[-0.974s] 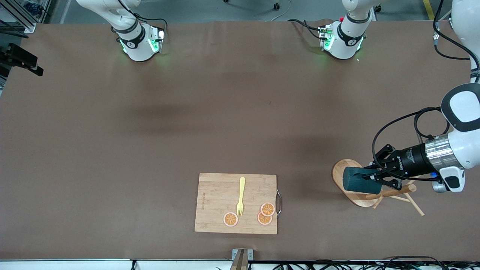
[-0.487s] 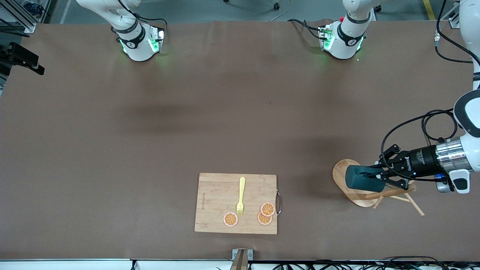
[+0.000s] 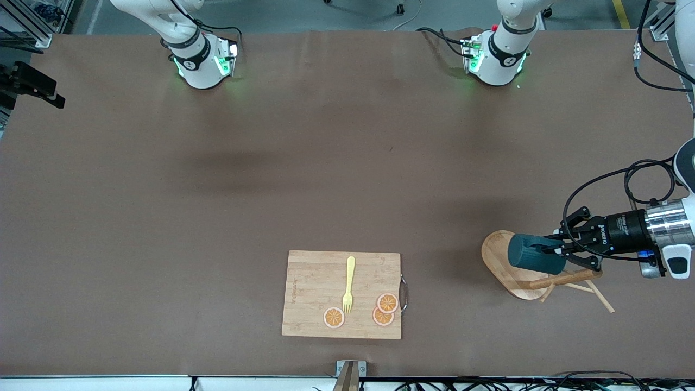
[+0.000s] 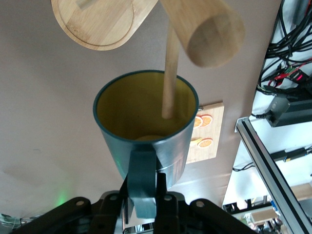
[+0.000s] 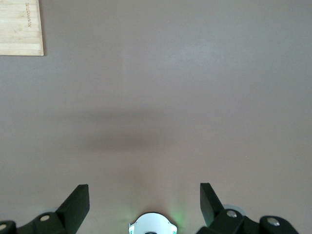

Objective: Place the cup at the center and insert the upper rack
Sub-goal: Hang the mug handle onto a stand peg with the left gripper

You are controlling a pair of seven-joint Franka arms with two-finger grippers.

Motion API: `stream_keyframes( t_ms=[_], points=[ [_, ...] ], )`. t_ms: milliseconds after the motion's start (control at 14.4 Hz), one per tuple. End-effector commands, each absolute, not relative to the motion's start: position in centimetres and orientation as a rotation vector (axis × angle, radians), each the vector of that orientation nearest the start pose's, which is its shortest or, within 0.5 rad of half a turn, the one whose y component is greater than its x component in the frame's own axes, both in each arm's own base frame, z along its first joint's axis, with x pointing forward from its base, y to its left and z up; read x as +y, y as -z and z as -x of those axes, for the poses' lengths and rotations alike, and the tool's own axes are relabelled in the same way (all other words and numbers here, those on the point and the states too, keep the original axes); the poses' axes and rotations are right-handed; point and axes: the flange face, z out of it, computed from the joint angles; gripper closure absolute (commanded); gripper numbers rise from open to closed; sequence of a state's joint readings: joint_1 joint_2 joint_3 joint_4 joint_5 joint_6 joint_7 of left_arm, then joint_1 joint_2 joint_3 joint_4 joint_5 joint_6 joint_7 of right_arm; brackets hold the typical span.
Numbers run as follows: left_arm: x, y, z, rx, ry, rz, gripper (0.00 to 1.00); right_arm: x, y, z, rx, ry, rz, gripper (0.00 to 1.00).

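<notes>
The cup (image 3: pixel 535 254), dark teal with a yellow inside, hangs on its side over the upper rack (image 3: pixel 502 271). My left gripper (image 3: pixel 559 250) is shut on its loop handle (image 4: pixel 143 187). The upper rack is a light wooden mug tree standing upright at the left arm's end of the table. In the left wrist view the cup (image 4: pixel 146 126) opens toward the rack's oval base (image 4: pixel 97 24) and thick post (image 4: pixel 209 29), and a thin peg (image 4: pixel 170 73) reaches across the cup's mouth. My right gripper (image 5: pixel 144 192) is open above bare table.
A bamboo cutting board (image 3: pixel 315 282) lies near the table's front edge, carrying a yellow fork (image 3: pixel 348 283) and three orange slices (image 3: pixel 383 309). One corner of the cutting board (image 5: pixel 19 27) shows in the right wrist view.
My left gripper has drawn back toward the left arm's end of the table with the cup in it. The rack and the board have stayed put.
</notes>
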State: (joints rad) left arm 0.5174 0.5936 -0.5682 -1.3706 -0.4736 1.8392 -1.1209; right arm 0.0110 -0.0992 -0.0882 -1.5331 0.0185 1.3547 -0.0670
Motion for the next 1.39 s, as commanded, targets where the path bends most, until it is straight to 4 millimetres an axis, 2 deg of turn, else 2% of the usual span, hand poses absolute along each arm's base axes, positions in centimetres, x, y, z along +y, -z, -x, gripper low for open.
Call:
stream_keyframes(
  t_ms=[0, 835, 1183, 1253, 1322],
  points=[
    [2.6, -43.1, -70.5, 1.412, 0.605, -1.944, 0.99, -3.8, -67.9, -49.0, 0.034, -0.104, 3.098, 0.0],
    [7.0, -39.7, -70.9, 1.29, 0.603, -1.854, 0.98, -4.0, -67.9, -48.9, 0.041, -0.104, 3.098, 0.0],
    [7.5, -38.2, -71.0, 1.261, 0.608, -1.844, 0.94, -4.0, -67.9, -48.9, 0.041, -0.104, 3.098, 0.0],
    [8.0, -38.3, -71.0, 1.26, 0.599, -1.84, 0.83, -4.0, -67.9, -48.9, 0.041, -0.104, 3.098, 0.0],
    [7.8, -38.4, -71.0, 1.257, 0.592, -1.841, 0.45, -4.0, -67.9, -48.9, 0.041, -0.104, 3.098, 0.0]
  ],
)
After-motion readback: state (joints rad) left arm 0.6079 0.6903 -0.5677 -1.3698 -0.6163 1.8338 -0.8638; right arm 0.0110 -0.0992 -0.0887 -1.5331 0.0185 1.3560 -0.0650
